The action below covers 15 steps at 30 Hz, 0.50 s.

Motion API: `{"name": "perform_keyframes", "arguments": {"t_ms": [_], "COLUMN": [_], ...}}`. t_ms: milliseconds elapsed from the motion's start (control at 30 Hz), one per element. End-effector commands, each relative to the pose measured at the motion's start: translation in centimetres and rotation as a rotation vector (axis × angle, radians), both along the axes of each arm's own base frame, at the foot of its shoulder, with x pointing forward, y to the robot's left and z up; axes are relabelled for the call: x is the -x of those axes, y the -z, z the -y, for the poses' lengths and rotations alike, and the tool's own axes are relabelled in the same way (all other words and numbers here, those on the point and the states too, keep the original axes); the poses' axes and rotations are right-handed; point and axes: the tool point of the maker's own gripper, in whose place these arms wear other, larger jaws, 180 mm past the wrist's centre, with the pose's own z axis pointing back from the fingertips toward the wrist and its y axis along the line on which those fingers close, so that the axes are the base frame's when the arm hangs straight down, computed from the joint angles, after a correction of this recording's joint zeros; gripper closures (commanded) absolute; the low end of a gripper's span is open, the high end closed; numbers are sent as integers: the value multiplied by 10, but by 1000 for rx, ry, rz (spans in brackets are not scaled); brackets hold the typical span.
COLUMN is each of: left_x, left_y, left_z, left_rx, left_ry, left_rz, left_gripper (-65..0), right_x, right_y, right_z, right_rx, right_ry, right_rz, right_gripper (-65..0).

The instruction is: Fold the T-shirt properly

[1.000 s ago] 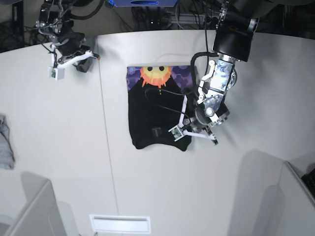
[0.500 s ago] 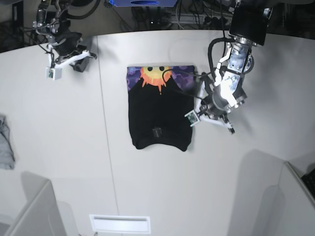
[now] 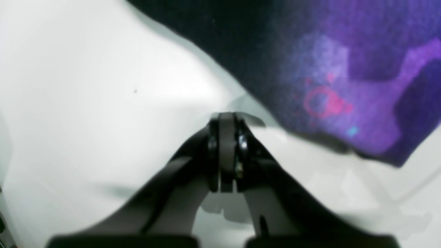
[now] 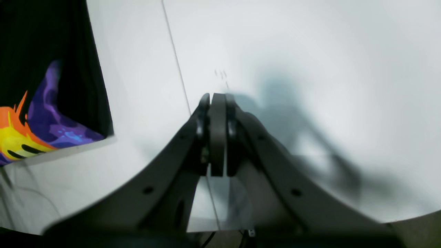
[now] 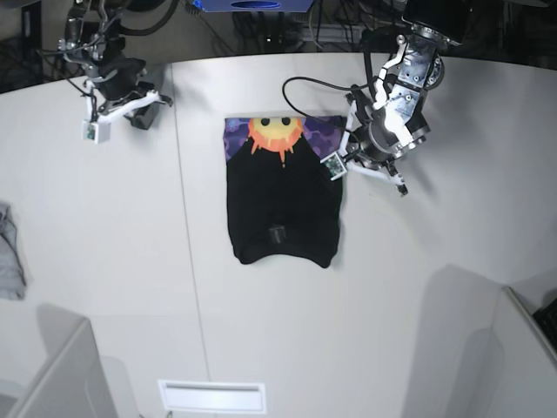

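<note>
White table point(image 5: 261, 331) holds T-shirt point(image 5: 283, 209) beside left tool point(image 5: 348, 161).

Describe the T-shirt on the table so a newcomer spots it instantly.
Look at the white table in the base view; the T-shirt lies folded near its far middle. It is black with an orange-yellow sun face on purple along the far edge, unlike the small grey cloth at the table's left edge.
</note>
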Motion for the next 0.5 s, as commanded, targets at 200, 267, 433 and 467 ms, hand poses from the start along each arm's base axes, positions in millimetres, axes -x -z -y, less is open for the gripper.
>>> {"name": "perform_keyframes", "arguments": {"t_ms": [200,267,433,467], "left_x": [-7,-7,-14,-15], "left_y": [-9,-9,-15,-18], "left_z": [29,29,22,18], "left_rx": [81,81,75,65], "left_ry": [-2,-2,-13,-11], "left_rz": [29,29,52,62], "left_gripper": [0,0,0,0], "right_x": [-3,-3,-2,-2], "right_y": [-7,-7,-7,-7], "right_z": [1,1,1,1], "right_rx": [2,2,3,3], "right_ry": [-3,-3,-1,-1], "right_rz": [30,30,29,29], "right_gripper": [0,0,0,0]}}
